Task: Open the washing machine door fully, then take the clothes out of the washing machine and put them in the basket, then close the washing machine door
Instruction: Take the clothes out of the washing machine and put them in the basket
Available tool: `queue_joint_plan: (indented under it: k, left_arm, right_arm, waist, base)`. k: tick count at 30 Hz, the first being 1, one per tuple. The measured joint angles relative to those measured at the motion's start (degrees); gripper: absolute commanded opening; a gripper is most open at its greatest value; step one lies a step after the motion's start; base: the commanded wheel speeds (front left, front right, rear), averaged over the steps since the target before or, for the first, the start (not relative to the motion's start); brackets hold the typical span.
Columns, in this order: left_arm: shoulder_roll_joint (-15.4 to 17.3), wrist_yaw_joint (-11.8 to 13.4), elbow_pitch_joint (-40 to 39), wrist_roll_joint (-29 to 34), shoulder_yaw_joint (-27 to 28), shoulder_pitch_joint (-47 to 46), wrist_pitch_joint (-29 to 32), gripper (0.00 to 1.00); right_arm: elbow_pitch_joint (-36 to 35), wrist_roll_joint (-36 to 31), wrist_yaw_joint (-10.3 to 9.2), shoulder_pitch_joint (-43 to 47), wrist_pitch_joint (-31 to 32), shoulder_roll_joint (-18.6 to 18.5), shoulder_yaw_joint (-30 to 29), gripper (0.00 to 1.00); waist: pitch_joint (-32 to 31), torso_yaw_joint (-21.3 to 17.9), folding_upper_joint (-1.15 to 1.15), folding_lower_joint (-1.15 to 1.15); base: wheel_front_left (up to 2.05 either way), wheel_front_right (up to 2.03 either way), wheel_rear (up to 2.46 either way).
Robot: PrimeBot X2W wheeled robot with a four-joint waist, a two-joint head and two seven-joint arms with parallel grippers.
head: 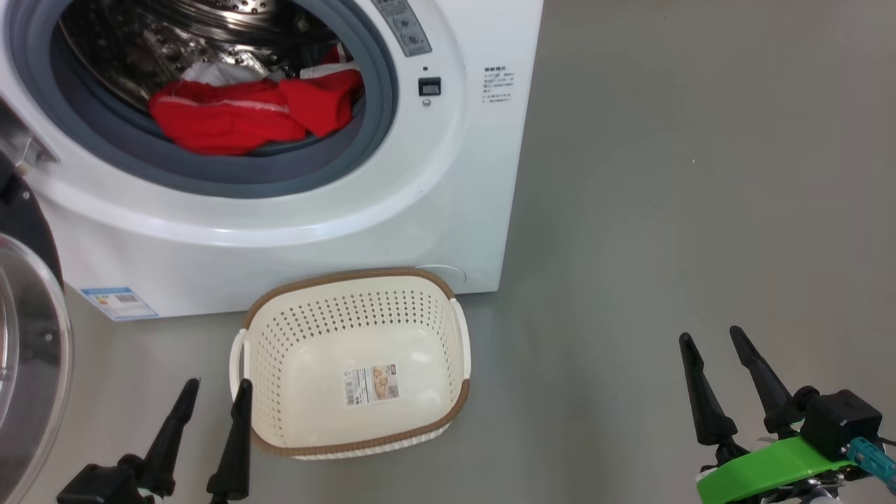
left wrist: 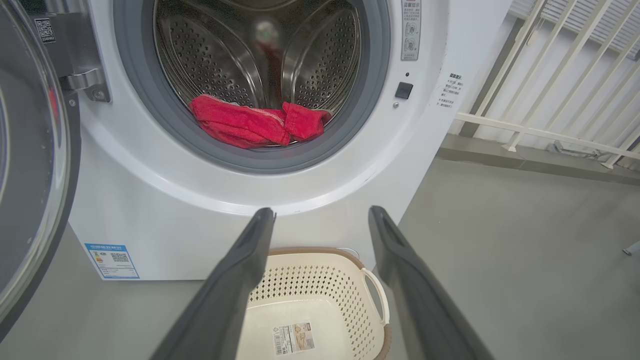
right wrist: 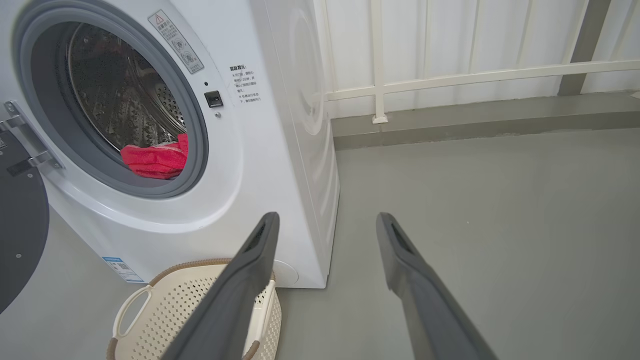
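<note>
The white washing machine [head: 434, 210] [left wrist: 150, 200] [right wrist: 260, 165] stands with its door [head: 28, 336] [left wrist: 30, 165] [right wrist: 20, 225] swung open to the left. Red clothes [head: 245, 112] [left wrist: 252, 125] [right wrist: 157, 160] with a bit of white fabric lie at the drum's front lip. The cream basket [head: 353, 364] [left wrist: 320, 300] [right wrist: 200, 310] sits empty on the floor in front of the machine. My left gripper [head: 218, 383] [left wrist: 322, 212] hovers open just left of the basket. My right gripper [head: 710, 334] [right wrist: 327, 217] is open, well to the basket's right.
Grey floor [head: 700, 175] spreads out to the right of the machine. A white railing [right wrist: 450, 77] [left wrist: 550, 100] and a low kerb run along the wall behind it.
</note>
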Motion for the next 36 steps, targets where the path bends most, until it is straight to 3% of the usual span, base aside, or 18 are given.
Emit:
queue_joint_plan:
  k: [13,27,36]
  left_arm:
    - [0.2,0.0,0.0,2.0,0.2,-1.3,0.0,1.0]
    - [0.1,0.0,1.0,2.7,-0.3,-1.6,0.0,1.0]
    - [0.2,0.0,7.6,4.5,-2.0,-12.6,0.0,1.0]
  right_arm:
    - [0.0,0.0,0.0,-0.4,0.0,0.2,0.0,1.0]
    - [0.0,0.0,0.0,-0.6,0.0,0.3,0.4,1.0]
    - [-0.4,0.0,0.0,-3.9,0.0,1.1,1.6,1.0]
  waist:
    - [0.4,0.3,0.0,0.0]
    - [1.6,0.5,0.0,0.01]
    - [5.3,-0.4,0.0,0.01]
  base:
    - [1.19,-1.23,0.04]
    - [0.12,-0.12,0.0]
    - [0.0,0.0,0.0]
